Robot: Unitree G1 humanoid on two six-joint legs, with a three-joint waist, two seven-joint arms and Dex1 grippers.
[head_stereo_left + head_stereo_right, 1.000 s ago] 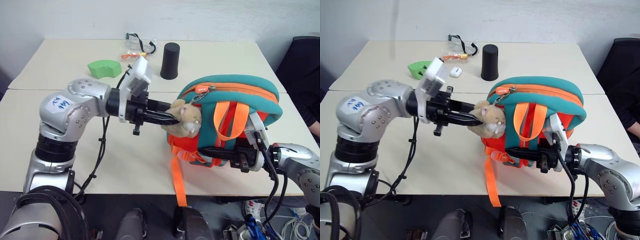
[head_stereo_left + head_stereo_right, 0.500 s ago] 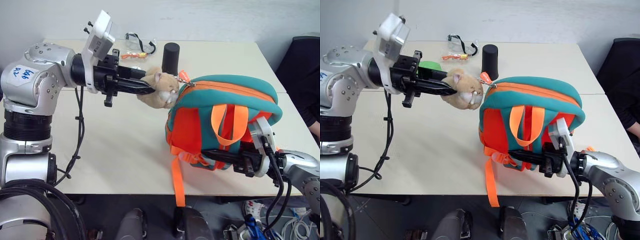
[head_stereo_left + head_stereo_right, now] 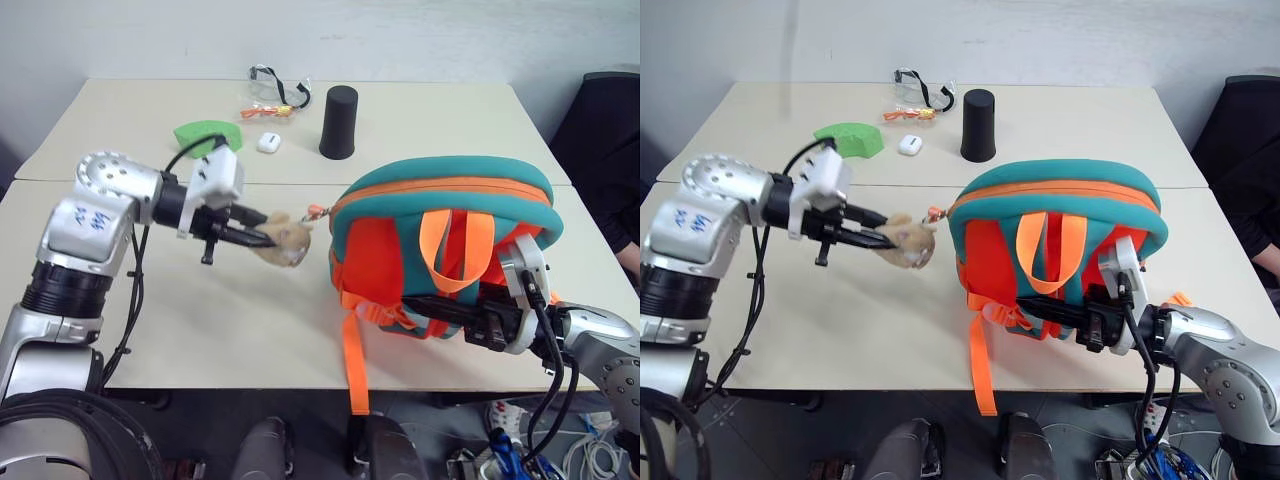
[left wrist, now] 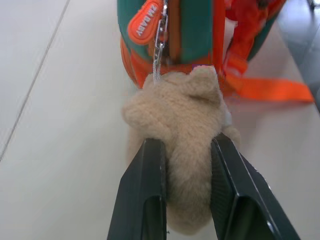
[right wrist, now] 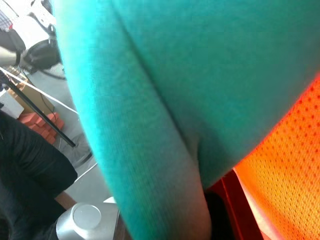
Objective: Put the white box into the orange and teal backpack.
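**A:** Right gripper (image 3: 1035,322) first, nearest us: its two black fingers are squeezed together at the lower front of the small padded orange and teal backpack (image 3: 445,250), among the orange straps, pinning the bag upright on the beige table (image 3: 250,330).

**B:** And the left gripper (image 3: 258,238)?

**A:** Clamped on the tan plush hamster charm (image 4: 180,120). The left wrist view has both fingers (image 4: 145,195) pressed into the plush, with a short metal chain (image 4: 158,55) running taut to the orange zipper tab (image 4: 144,25).

**B:** So it's working the zipper by the charm?

**A:** That's my reading. To do it well, pull along the zipper line, not away from the bag, and keep the right hold firm so the bag doesn't slide.

**B:** Where's the white box?

**A:** I can't find the long one. Further back sit a tiny white pebble-like case (image 3: 267,142), a green sponge (image 3: 207,131), a black cylinder (image 3: 339,121) and clear safety glasses (image 3: 275,88).
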